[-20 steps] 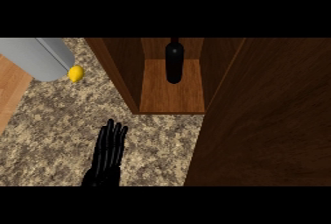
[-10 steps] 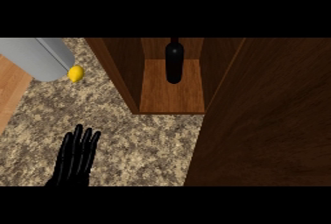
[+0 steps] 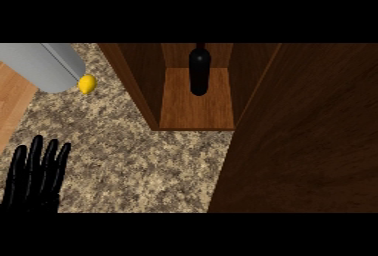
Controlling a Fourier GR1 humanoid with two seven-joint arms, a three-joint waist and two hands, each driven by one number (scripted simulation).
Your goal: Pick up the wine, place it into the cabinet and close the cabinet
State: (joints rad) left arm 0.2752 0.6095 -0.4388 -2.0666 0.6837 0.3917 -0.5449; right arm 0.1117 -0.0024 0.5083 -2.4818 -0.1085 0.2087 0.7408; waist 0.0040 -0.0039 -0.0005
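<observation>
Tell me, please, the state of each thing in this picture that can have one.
wine bottle: upright inside the cabinet, not held.
cabinet: open, its door swung out at the right.
left hand: open, fingers straight, holding nothing.
lemon: lying on the counter.

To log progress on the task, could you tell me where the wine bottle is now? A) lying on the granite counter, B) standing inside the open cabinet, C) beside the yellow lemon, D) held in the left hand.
B: the dark wine bottle stands on the wooden floor of the open cabinet.
</observation>
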